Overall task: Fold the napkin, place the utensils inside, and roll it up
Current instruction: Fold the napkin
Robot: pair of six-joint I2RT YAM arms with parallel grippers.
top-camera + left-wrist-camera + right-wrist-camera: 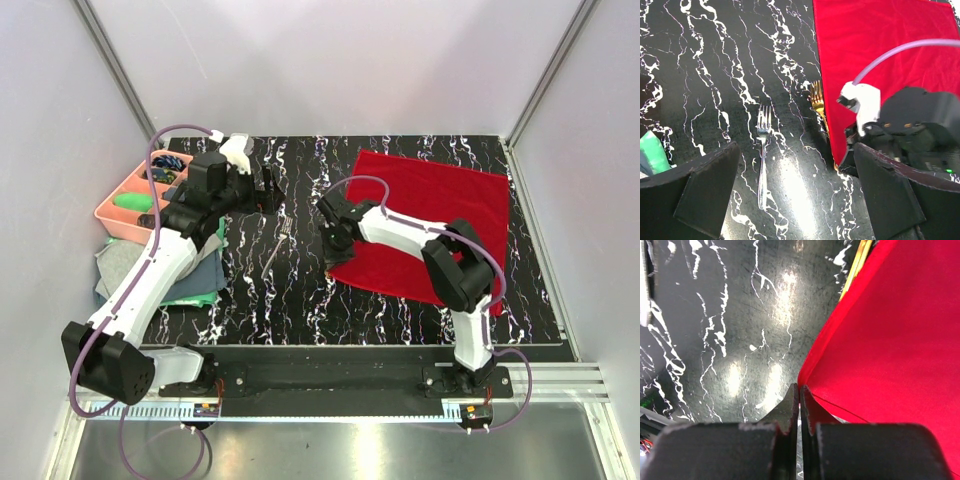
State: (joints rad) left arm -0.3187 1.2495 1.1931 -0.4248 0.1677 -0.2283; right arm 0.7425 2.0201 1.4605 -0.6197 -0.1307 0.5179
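On table: bright red plain cloth napkin (440, 215) lies flat on the black white-veined marble-look table (270, 300), right half, looks unfolded or barely started; the near-left corner is in my right grip.
Right gripper (799, 392): jaws closed tight, pinching the napkin's near-left corner edge; wrist view shows the cloth rising a bit at that corner, lifted off the surface there.
Left gripper (795, 170): jaws wide apart, holding nothing, hovering above the bare table left of the napkin, w/ the silver fork roughly between the fingers in its wrist view.
Silver metal fork (762, 150): flat on table, left of napkin, well clear of the cloth, tines pointing away from me. Untouched.
Gold-coloured metal fork (817, 102): slim, shorter, lies just beside the napkin's left edge; handle runs under or against the cloth edge, can't tell which.
Side stuff: pink plastic tray (120, 215) far left w/ bits inside; pile of grey, green and blue cloths (200, 275) under my left arm. Not part of the job.
Done so far: corner grabbed, nothing more that I can see.
Left to do: the fold itself, then both utensils onto the cloth, then the roll. Early stage imo.
Next move, my guess: carry the pinched corner across to the opposite corner for a triangle; watch the gold piece doesn't get dragged along.
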